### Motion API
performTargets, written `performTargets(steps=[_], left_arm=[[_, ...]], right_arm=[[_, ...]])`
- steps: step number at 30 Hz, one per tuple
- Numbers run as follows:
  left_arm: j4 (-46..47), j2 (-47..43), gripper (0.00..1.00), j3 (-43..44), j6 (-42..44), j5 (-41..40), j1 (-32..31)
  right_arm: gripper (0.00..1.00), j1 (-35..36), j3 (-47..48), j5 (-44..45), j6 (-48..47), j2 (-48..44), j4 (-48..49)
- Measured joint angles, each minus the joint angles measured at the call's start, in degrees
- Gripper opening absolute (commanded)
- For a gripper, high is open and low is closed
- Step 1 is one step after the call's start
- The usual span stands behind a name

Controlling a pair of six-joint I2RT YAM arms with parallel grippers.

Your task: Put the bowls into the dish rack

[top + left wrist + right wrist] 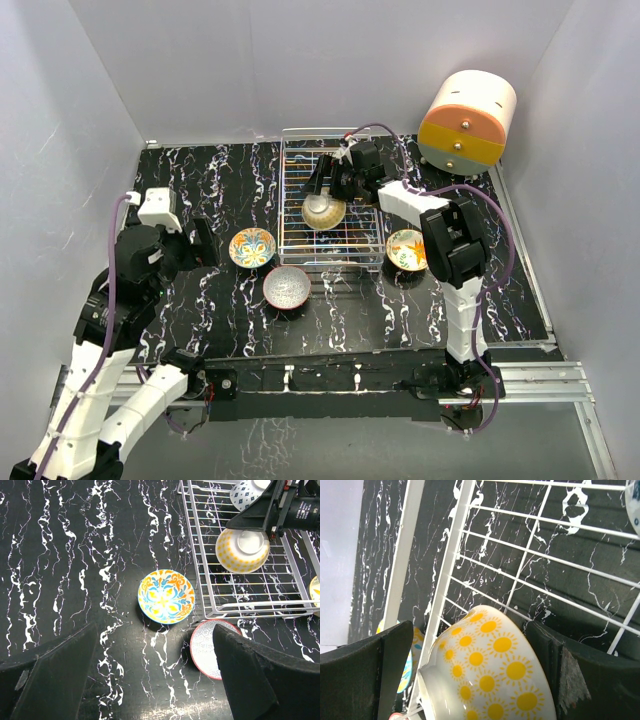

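The dish rack is a silver wire basket at the back middle of the table. A bowl with yellow suns on its pale outside lies upside down in it. My right gripper hangs open over that bowl, one finger on each side. A second bowl with blue diamonds lies further back in the rack. On the table lie a yellow-and-teal bowl, a red-rimmed bowl, and a floral bowl right of the rack. My left gripper is open and empty, near the yellow-and-teal bowl.
An orange-and-cream cylindrical cabinet stands at the back right corner. Pale walls close in the black marbled table on three sides. The right arm reaches around the floral bowl towards the rack.
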Motion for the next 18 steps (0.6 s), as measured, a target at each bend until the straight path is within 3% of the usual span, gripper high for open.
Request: performTargets(steps=[18], left_arm=[[0.7,1.6,0.97,0.0,0.0,1.1,0.0]], right_arm=[[0.99,0.3,-1.4,4.3,-14.9,-3.4,-1.9]])
